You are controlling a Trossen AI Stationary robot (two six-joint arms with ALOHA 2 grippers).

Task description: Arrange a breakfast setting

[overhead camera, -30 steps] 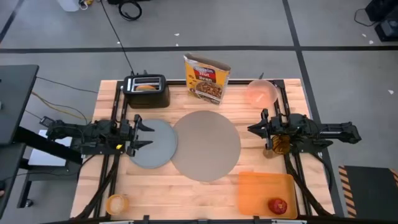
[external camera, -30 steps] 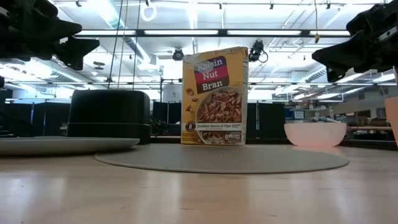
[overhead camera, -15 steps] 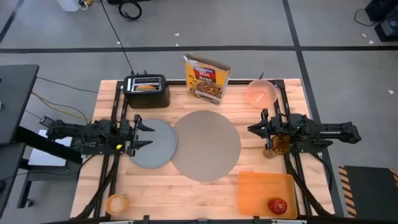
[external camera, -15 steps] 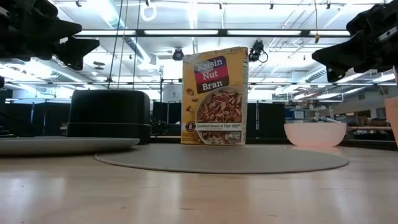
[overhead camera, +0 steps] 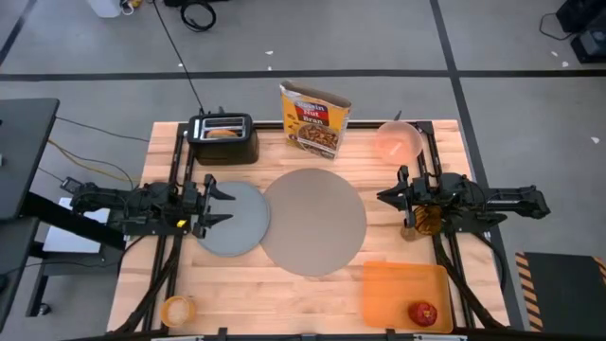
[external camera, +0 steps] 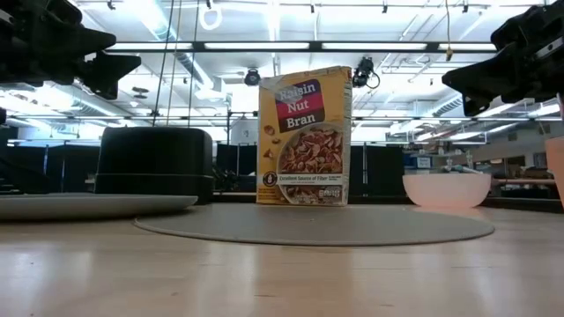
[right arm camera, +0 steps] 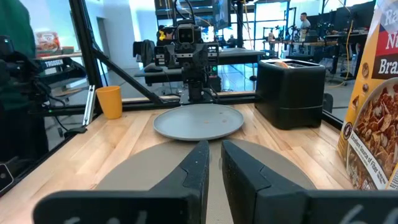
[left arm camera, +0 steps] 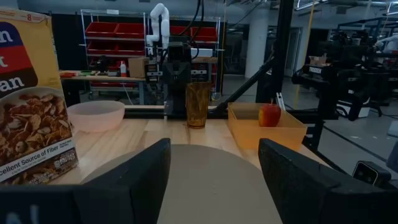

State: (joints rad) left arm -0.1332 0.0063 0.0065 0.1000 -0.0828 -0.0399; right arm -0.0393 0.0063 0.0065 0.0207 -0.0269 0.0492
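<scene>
The taupe mat (overhead camera: 313, 221) sat bare between both pincers, probably laid as the base for everything else. The grey plate (overhead camera: 232, 219) lay right under the left gripper (overhead camera: 216, 205), whose jaws were spread wide over it, likely lining up a grab. The right gripper (overhead camera: 387, 197) hovered beside the mat's other edge, nearly pinched closed and empty.

A black toaster (overhead camera: 223, 137) stands near the table's (overhead camera: 284, 284) far left corner, something orange-brown in its slot. Beside it, along the far edge, an opened cereal box (overhead camera: 313, 118) stands upright, its front reading "Raisin Nut Bran". An orange bin (overhead camera: 402, 289) lies at the near right corner. A tall amber glass (left arm camera: 198, 104) stands by the right edge.
</scene>
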